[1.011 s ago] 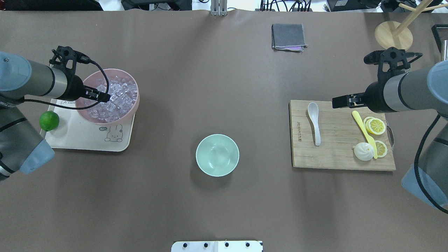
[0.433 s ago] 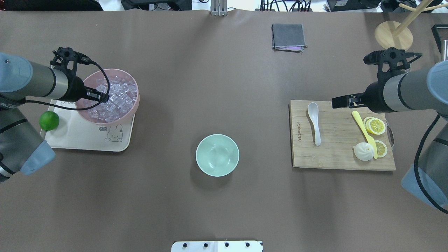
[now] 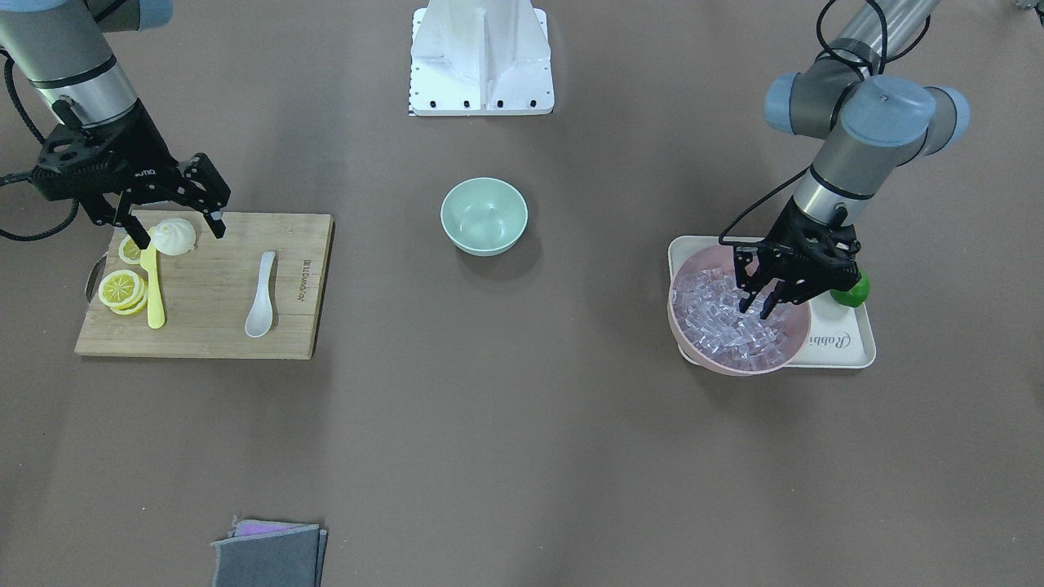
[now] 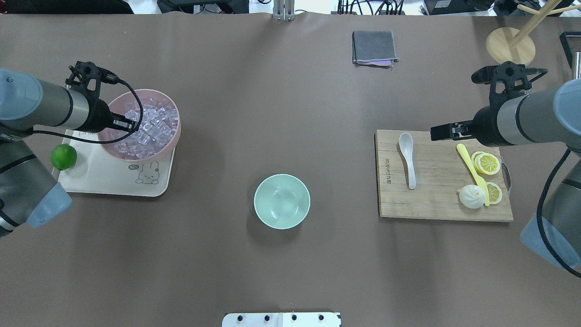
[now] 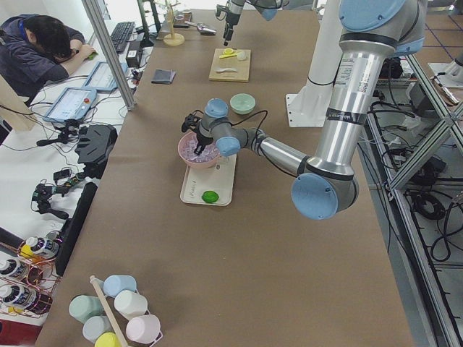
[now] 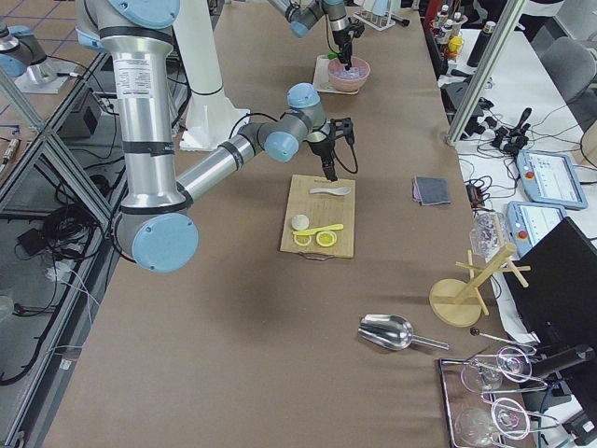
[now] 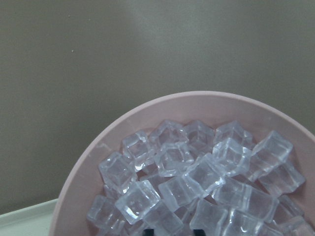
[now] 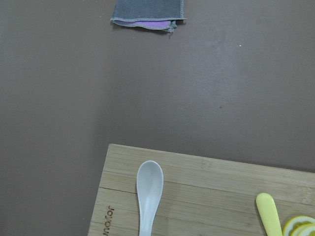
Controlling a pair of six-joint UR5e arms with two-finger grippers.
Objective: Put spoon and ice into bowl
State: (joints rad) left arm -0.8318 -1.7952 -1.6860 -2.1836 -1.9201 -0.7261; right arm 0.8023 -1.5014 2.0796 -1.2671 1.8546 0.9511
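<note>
Both open and pointing down, left end effector (image 3: 758,304) tips in ice (image 3: 718,324), right end effector (image 3: 174,227) above cutting board (image 3: 210,328)

A matte brown table (image 4: 290,91) carries a small round mint-green bowl (image 4: 282,201) at centre frame. A rectangular bamboo cutting board (image 4: 435,200) lies at the right, a cream rectangular tray (image 4: 104,179) at the left, and a folded grey cloth (image 4: 374,47) at the upper right.

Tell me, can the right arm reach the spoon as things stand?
Probably yes. The right gripper hangs open above the board, and the spoon lies alone close by with nothing over it. The knife and bun lie apart from it, so the way looks free.
</note>
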